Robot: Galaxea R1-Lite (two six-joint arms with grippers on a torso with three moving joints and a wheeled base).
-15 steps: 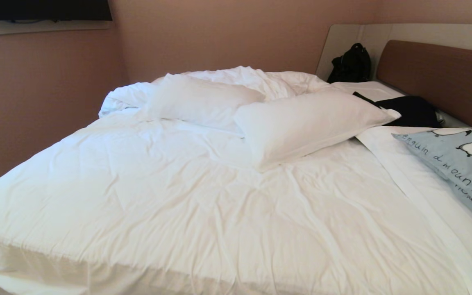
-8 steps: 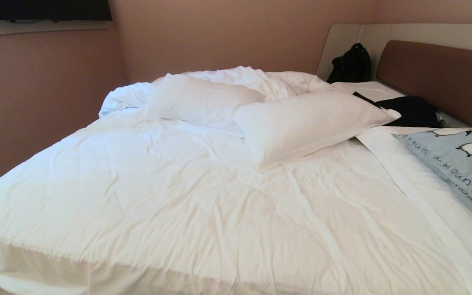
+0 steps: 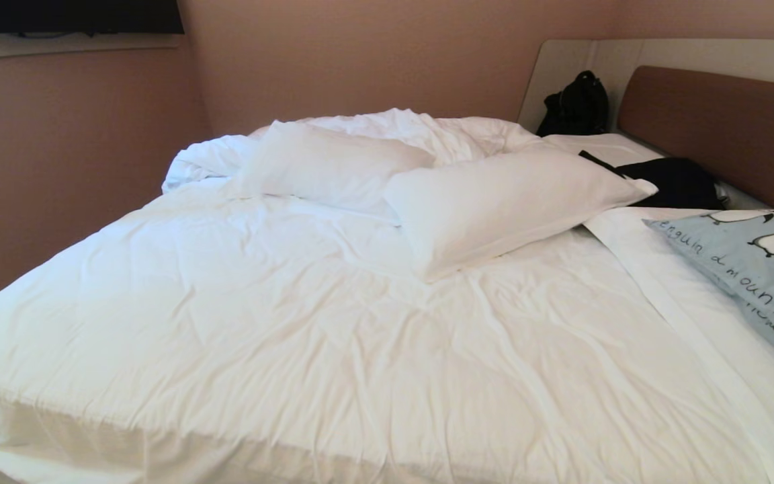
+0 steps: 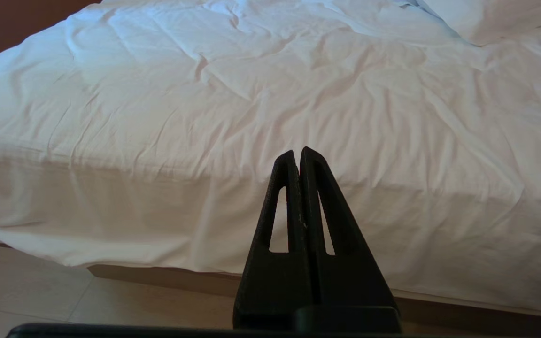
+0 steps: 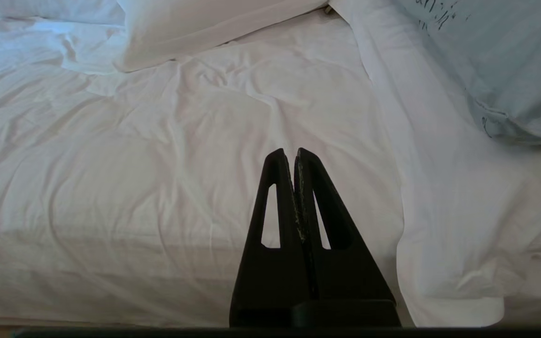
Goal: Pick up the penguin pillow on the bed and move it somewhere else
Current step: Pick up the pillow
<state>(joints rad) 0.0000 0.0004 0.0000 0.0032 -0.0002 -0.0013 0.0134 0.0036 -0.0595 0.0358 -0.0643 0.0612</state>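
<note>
- We see the penguin pillow (image 3: 756,269) lying at the right side of the bed (image 3: 259,336), near the brown headboard (image 3: 723,128), partly cut by the picture's edge.
- Two plain white pillows (image 3: 494,202) lie in the middle of the bed, beside a dark garment (image 3: 676,181); a black bag (image 3: 575,104) stands in the far corner.
- Our left pincer (image 4: 297,155) hangs before the bed's near edge, fingers pressed together, holding nothing.
- Our right pincer (image 5: 294,155) is over the white sheet, also pressed together and empty, apart from the penguin pillow.
</note>
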